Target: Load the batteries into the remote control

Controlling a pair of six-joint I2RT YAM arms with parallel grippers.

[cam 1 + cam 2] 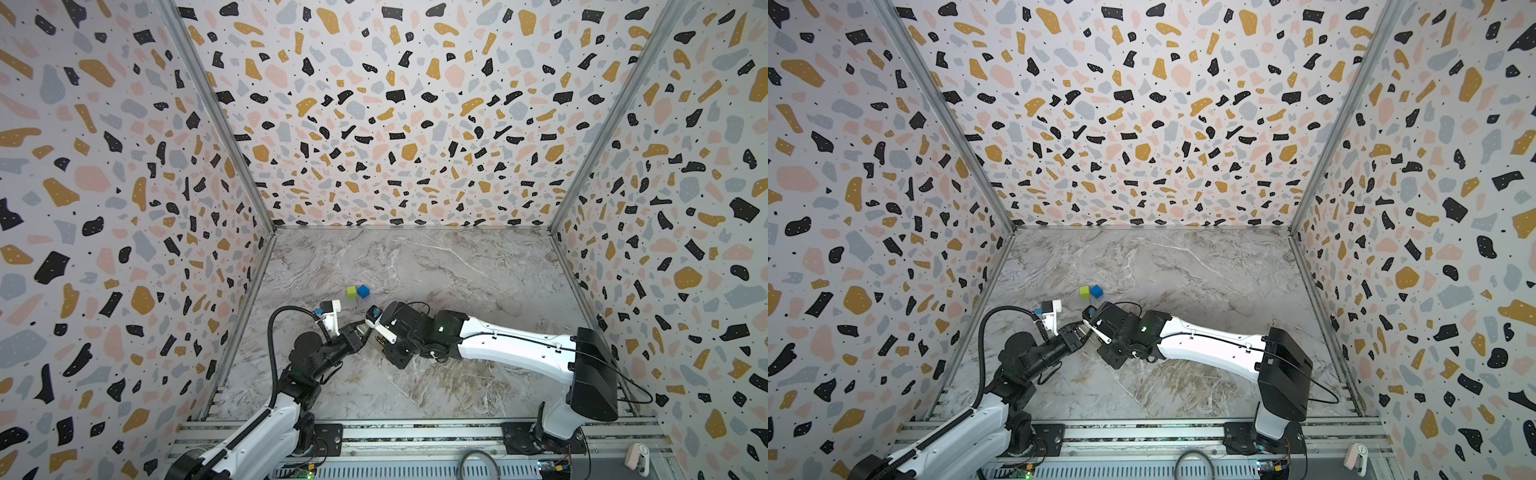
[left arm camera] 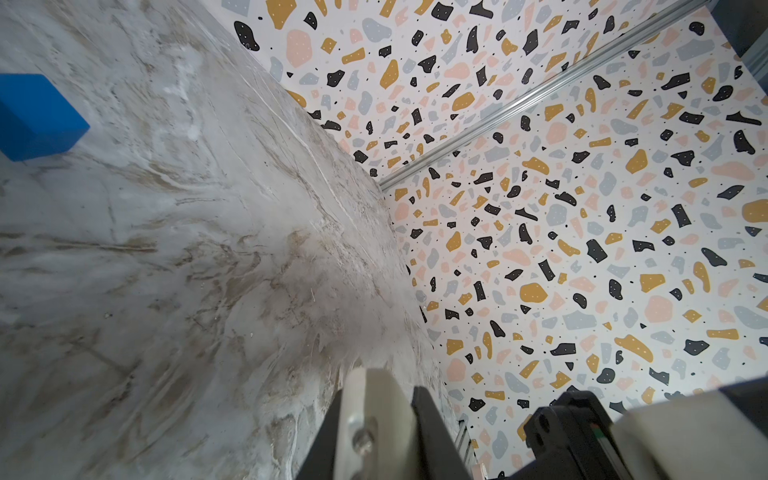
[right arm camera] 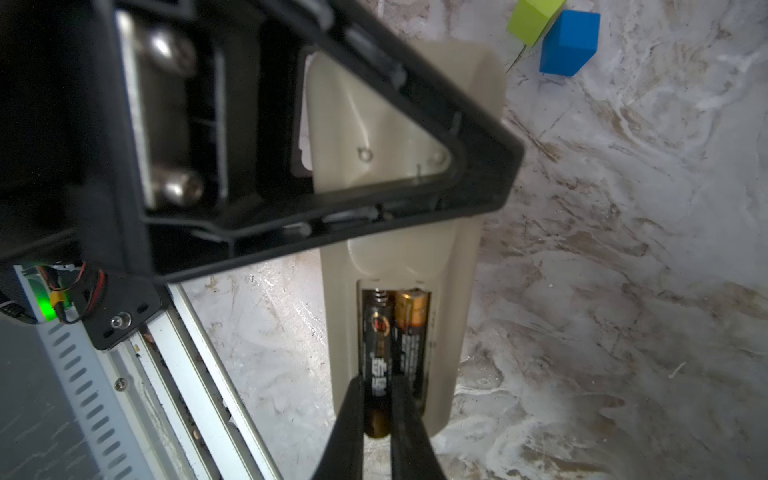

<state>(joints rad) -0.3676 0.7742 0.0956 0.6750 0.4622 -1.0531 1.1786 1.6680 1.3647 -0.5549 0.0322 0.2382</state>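
Grip of right gripper [image 3: 377, 388] on dark battery [image 3: 376, 340], fingers tight against both its sides, battery lying in open bay of remote control [image 3: 455, 291]. Alongside in same bay, copper-topped battery [image 3: 411, 328]. Farther along, remote control's other end clamped in closed left gripper [image 1: 360, 330], marble table [image 3: 623, 249] beneath. Beyond, green cube [image 3: 534, 20] just beside blue cube [image 3: 569, 43].

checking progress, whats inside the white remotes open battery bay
Two slim cylindrical batteries lie side by side: a black battery between the right gripper's fingers and a gold-topped battery. One finger covers the latter's lower end.
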